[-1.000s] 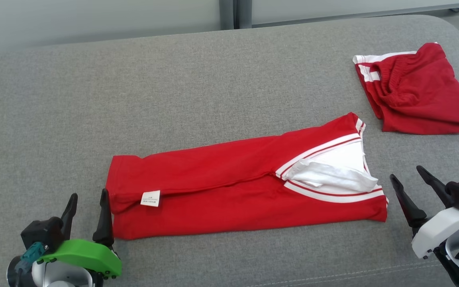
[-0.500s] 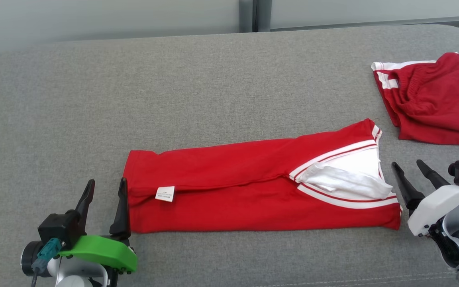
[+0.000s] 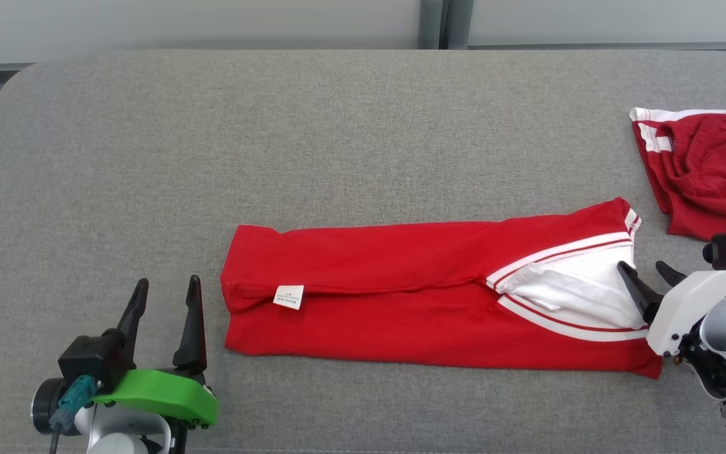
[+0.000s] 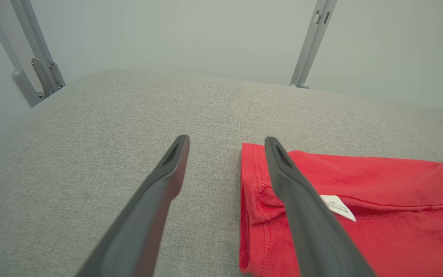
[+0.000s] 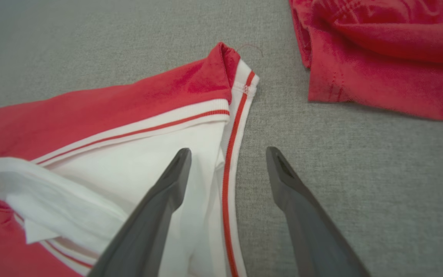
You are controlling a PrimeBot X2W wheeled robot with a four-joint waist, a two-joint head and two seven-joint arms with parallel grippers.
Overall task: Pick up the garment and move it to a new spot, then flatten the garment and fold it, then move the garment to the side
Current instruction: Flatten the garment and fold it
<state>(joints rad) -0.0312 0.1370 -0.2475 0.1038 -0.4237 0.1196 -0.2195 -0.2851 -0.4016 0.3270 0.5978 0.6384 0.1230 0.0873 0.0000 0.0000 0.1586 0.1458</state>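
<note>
Head view: we see the shirt [image 3: 401,296] folded long at centre. Left gripper [image 3: 168,281] wide, empty, at eight o'clock by its hem [image 3: 229,296]; right gripper [image 3: 640,265] wide at four o'clock over its collar [image 3: 552,255].

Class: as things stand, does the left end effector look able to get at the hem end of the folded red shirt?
Probably yes. The left end effector is open beside the hem end of the red shirt, and only grey cushion lies between them.
</note>
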